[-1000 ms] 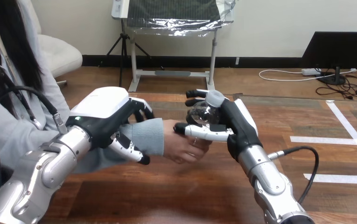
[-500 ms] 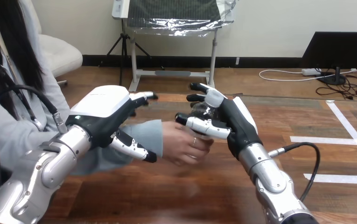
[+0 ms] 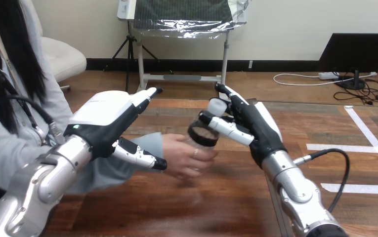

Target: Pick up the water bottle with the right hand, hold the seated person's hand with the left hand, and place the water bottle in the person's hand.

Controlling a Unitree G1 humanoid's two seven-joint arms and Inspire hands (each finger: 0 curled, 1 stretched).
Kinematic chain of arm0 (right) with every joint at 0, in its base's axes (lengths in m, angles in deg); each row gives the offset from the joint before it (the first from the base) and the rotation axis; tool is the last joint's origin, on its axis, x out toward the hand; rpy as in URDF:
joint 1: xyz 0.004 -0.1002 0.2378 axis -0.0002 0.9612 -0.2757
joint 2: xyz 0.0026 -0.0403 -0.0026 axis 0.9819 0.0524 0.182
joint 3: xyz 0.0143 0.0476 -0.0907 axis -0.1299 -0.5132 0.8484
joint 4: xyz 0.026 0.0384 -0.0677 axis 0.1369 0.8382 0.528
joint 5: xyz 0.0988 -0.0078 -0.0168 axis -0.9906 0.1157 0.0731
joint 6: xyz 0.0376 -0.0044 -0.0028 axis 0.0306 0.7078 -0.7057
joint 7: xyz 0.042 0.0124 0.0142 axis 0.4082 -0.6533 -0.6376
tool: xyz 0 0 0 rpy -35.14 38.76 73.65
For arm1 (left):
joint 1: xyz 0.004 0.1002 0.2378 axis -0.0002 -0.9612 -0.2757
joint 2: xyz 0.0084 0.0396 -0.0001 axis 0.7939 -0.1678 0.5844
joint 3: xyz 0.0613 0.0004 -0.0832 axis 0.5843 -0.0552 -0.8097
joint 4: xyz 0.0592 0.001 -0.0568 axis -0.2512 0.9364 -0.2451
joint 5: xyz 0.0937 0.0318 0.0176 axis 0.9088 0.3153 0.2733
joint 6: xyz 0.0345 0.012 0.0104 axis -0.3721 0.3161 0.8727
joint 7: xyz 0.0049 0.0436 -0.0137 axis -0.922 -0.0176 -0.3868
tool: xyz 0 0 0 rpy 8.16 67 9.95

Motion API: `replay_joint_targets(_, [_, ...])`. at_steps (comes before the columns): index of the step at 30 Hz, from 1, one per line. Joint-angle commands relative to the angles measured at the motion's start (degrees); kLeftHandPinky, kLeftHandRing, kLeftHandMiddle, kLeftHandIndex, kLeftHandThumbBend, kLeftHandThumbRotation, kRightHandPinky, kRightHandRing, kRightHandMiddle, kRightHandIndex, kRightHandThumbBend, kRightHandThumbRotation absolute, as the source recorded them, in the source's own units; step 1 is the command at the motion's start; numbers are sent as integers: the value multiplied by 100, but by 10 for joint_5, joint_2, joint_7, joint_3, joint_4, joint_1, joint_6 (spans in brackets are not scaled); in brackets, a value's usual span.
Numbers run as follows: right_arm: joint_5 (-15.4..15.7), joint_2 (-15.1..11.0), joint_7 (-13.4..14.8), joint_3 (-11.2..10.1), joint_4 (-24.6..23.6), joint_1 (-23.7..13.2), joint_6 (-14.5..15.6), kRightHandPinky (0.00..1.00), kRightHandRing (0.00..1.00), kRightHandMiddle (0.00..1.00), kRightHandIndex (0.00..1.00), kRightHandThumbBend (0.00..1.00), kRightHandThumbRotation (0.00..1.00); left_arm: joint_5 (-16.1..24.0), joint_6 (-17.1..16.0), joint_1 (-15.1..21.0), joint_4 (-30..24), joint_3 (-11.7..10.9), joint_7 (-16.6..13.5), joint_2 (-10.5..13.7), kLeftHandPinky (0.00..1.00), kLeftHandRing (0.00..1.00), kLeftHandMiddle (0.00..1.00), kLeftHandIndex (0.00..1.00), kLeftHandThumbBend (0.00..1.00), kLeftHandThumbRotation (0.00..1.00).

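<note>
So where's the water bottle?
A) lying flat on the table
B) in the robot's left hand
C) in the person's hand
C: the person's hand is curled round the bottom of the water bottle, up off the table, while the left hand has straight fingers and holds nothing.

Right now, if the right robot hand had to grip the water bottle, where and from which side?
Probably grip the water bottle just below its cap, coming from the view's right. The person's hand wraps its lower part from the left, and it tilts with the cap toward the open right robot hand.
</note>
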State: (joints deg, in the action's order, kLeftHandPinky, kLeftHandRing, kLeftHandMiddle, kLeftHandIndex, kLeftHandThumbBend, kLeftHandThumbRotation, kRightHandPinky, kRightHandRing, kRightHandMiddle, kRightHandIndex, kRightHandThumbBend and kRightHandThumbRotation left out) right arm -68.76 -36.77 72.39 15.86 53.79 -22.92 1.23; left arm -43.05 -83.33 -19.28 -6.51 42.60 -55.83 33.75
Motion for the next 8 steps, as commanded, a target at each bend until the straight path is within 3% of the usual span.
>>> replay_joint_targets(1, [3, -14, -1, 5, -9, -45, -4, 85, 89, 88, 95, 100, 66, -14, -16, 3, -24, -24, -22, 11, 93, 98, 100, 100, 100, 47])
replay_joint_targets(8, [-1, -20, -11, 2, -8, -42, -18, 86, 90, 88, 96, 100, 71, -29, -42, -9, -14, -34, -43, 9, 94, 99, 100, 100, 100, 49])
